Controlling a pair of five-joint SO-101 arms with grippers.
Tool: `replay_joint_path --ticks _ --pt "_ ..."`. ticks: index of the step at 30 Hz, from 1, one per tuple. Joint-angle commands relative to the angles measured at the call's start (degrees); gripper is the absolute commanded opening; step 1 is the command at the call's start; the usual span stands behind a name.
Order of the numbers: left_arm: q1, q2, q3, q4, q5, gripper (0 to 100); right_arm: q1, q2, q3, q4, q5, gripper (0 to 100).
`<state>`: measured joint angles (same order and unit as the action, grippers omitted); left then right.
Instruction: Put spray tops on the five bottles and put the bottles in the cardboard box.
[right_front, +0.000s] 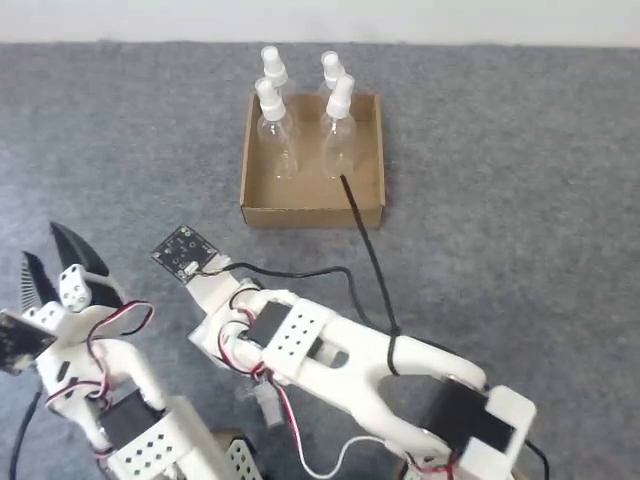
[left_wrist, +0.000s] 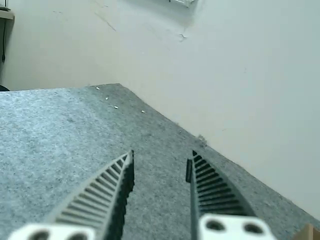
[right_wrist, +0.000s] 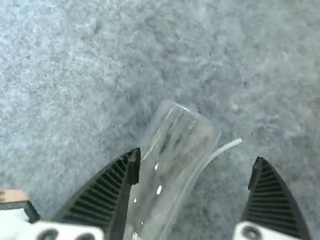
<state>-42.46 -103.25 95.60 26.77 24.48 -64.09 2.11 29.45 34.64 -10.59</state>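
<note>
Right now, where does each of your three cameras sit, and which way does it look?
High view: fixed overhead, looking down on the grey table, a cardboard box of four bottles, and both arms.
Left wrist view: on the left arm, looking past the open left gripper to a white wall.
Right wrist view: on the right arm, looking down; the open right gripper flanks a clear bottle.
Shared: the grey table in all.

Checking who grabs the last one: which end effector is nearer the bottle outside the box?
Right. The right end effector straddles the bottle, open; the left end effector hangs open over bare carpet.
</note>
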Motion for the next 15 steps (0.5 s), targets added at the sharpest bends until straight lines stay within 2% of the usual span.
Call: replay_joint_path --ticks 1,6,12,15 --pt "-0.3 -1.0 -3.5 -1.9 0.7 16 0.0 0.7 -3.2 -0.5 -0.2 29.9" --pt "-0.3 -1.0 -3.5 -1.9 0.7 16 0.0 2.0 -3.1 -0.5 -0.1 28.9" --pt "-0.3 -1.0 -3.5 -1.9 0.7 16 2.3 2.0 -3.1 -0.5 0.0 13.1" --pt "-0.3 -1.0 -3.5 -1.9 0.7 16 3.5 2.0 -3.0 -0.5 0.0 9.1"
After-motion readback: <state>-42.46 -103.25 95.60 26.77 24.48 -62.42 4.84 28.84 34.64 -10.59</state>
